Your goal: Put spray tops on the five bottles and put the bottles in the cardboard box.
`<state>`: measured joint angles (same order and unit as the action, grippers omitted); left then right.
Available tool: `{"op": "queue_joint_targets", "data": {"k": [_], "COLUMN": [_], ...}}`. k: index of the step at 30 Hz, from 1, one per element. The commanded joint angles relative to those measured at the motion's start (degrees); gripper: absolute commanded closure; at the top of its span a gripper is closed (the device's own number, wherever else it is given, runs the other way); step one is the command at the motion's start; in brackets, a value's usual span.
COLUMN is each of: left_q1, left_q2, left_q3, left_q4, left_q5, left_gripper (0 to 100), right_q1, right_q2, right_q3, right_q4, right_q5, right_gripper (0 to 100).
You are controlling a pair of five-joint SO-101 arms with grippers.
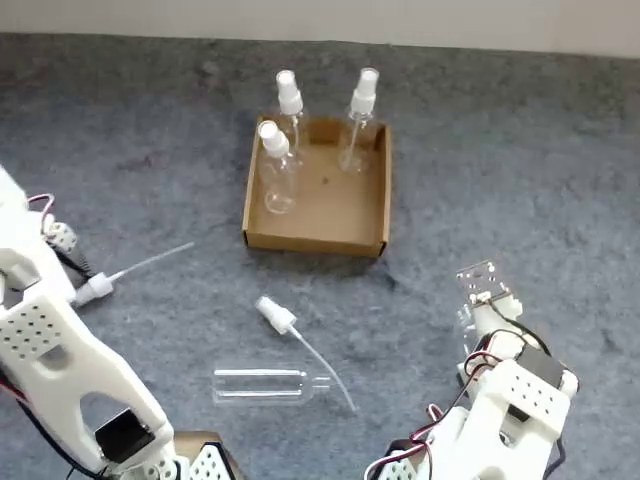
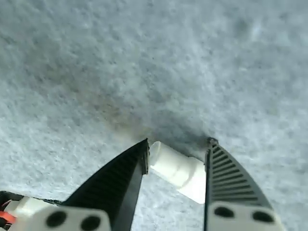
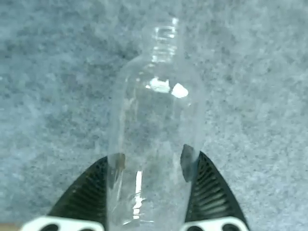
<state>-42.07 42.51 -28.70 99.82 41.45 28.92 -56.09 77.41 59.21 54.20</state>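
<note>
The left hand (image 2: 178,142) is narrowed onto the held spray top (image 2: 178,171), one jaw against each end of its white head. From above, that head sits at the left of the table (image 1: 520,150), its thin dip tube slanting up and to the right, towards the box.

The right hand (image 3: 151,161) grips the held bottle (image 3: 156,106), a clear one with no cap. The jaws press its sides low on the body. Its long axis runs straight out from the hand, and its open threaded neck points away.

Both hands are over a grey, felt-like covering that spans the whole table. A pale strip of wall runs along the far edge.

Between the arms, the lying bottle (image 1: 265,385) rests on its side, long axis left to right, open neck to the right. Just beyond it lies the loose spray top (image 1: 275,315), its tube trailing down and right past that neck.

Farther out, the cardboard box (image 1: 315,243) sits open-topped, with three capped bottles (image 1: 280,170) upright inside. One stands at the left wall and two at the back.
</note>
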Motion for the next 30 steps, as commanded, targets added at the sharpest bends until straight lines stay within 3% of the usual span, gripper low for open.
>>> {"op": "queue_joint_targets", "data": {"k": [1,6,10,15,20,23,26,30], "left_q1": [9.27,17.54,15.60,14.55,14.37,15.87,17.10,18.95], "left_q2": [-0.66,-0.92,-1.36,-1.27,-1.36,-2.59,-7.78,-18.86], "left_q3": [-0.40,-2.33,-8.48,-19.91,-20.53,-14.73,-5.05,9.89], "left_q4": [0.18,-4.31,-6.33,1.41,2.02,2.02,2.02,1.85], "left_q5": [-2.64,-23.82,-30.51,-29.71,-29.54,-27.52,-18.73,-10.11], "left_gripper": [85,85,85,85,85,85,85,75], "right_q1": [-0.48,-0.04,-0.04,-0.48,-0.57,-0.57,-0.57,-1.98], "right_q2": [-1.63,-1.63,-1.63,-1.63,-1.63,-1.63,-1.63,-1.63], "right_q3": [-1.36,-1.36,-1.36,-1.36,-1.36,-1.36,-1.36,-1.01], "right_q4": [0.40,0.40,0.40,0.31,0.31,0.31,0.31,0.31], "right_q5": [0.44,0.44,0.44,0.44,0.44,0.44,0.44,0.44], "right_gripper": [99.2,99.2,99.2,99.2,99.2,99.2,99.2,99.2]}}
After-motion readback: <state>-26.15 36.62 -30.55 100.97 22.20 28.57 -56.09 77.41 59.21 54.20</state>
